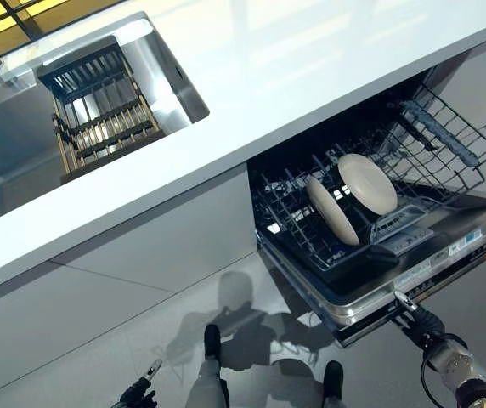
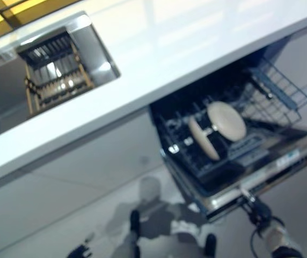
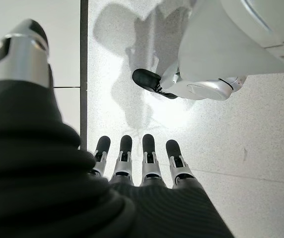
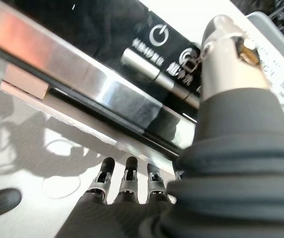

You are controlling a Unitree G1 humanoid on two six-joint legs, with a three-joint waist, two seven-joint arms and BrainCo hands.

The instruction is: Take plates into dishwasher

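Two cream plates (image 1: 355, 197) stand on edge in the dishwasher's lower rack (image 1: 328, 229), which is pulled out over the open dishwasher door (image 1: 396, 280). The right hand (image 4: 132, 183) sits at the door's front edge, fingers straight beneath the steel lip, thumb up against the control strip (image 4: 177, 64), grasping nothing. That strip carries a power symbol and small print too blurred to read. Well away from the door, the left hand (image 3: 137, 163) hangs low over the floor, fingers straight, empty.
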